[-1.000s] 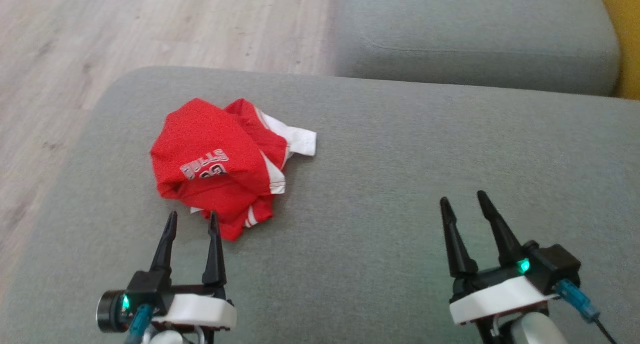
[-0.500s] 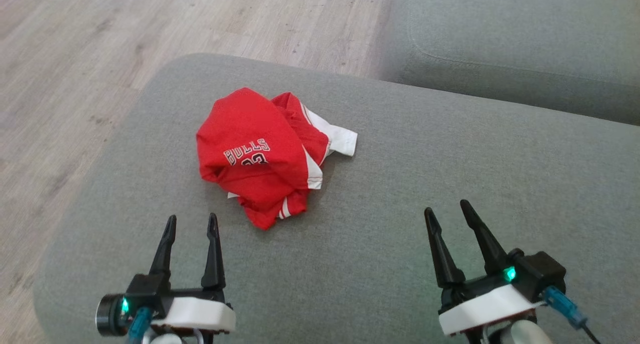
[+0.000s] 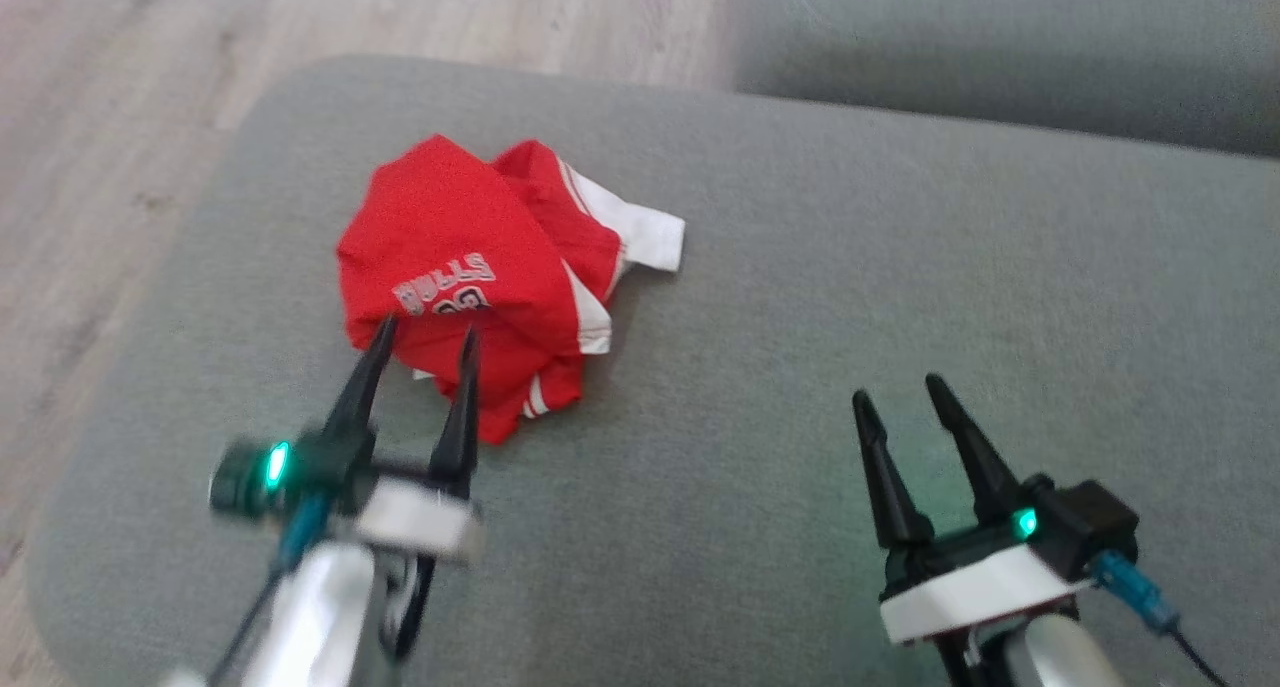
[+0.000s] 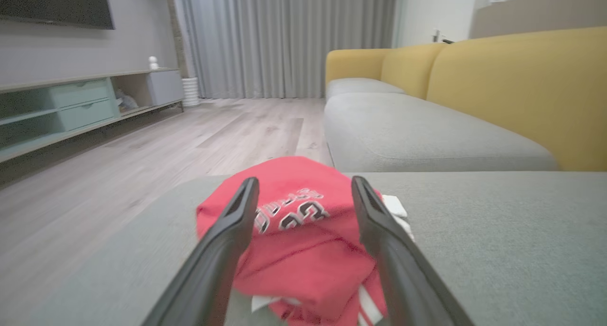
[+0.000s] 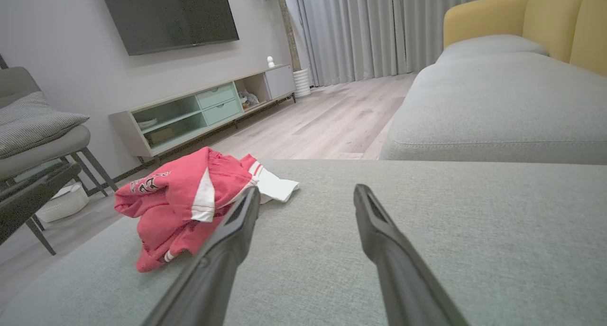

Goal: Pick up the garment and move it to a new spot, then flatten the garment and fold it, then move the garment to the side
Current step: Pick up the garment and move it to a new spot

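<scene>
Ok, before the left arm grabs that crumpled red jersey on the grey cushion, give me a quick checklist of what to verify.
1. Left gripper open: ok.
2. Aimed at the crumpled red and white fabric jersey, fingers either side of its near edge: ok.
3. Low enough to catch cloth: cannot tell.
4. Right gripper open, apart from the jersey: ok.
5. Bare room on the grey upholstered cushion to the jersey's right for a new spot: ok.

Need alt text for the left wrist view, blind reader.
A crumpled red garment lies on a grey cushion, seen between the open dark fingers of the left gripper. Behind: wooden floor, a grey-and-yellow sofa, grey curtains.
</scene>
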Tool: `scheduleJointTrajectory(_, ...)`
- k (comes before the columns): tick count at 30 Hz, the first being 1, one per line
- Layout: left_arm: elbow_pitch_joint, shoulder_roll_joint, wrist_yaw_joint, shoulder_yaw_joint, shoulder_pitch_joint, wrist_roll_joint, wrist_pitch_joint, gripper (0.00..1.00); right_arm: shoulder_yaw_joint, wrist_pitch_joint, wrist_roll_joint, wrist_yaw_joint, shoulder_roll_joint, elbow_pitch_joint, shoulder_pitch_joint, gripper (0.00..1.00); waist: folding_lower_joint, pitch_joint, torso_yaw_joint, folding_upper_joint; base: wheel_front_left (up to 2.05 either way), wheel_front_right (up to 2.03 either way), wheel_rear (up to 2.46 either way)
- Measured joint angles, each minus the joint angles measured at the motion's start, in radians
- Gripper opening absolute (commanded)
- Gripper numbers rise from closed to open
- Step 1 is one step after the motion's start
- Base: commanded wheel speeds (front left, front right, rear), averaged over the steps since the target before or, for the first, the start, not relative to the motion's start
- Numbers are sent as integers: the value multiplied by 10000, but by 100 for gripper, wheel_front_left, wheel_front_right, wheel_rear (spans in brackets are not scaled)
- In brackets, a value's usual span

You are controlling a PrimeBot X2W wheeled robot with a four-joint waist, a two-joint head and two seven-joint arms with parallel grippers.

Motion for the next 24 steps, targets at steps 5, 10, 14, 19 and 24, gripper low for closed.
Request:
scheduleJointTrajectory(5,1231,291,-566,-738,-2259,182,685,100,-199,0,-111,0,-12,-4,-403,100,1,590,-376,0,0,0,0)
scheduleJointTrajectory(10,2477,397,-742,-1208,-3647,-128,2278,100,-196,0,-121,0,-21,-6,-713,100,1,1061,-840,0,0,0,0)
scheduleJointTrajectory(14,3377,640,-748,-1544,-3838,-378,3221,100,-174,0,-115,0,-23,-10,-882,100,1,1319,-1226,0,0,0,0)
scheduleJointTrajectory(19,3910,876,-713,-1567,-3861,-380,3262,0,-184,0,-69,0,-25,-4,-881,100,0,1464,-1544,0,0,0,0)
scheduleJointTrajectory(24,3777,857,-631,-1469,-3876,-566,2127,0,-199,0,-56,0,-25,61,-883,100,-1,1306,-1628,0,0,0,0)
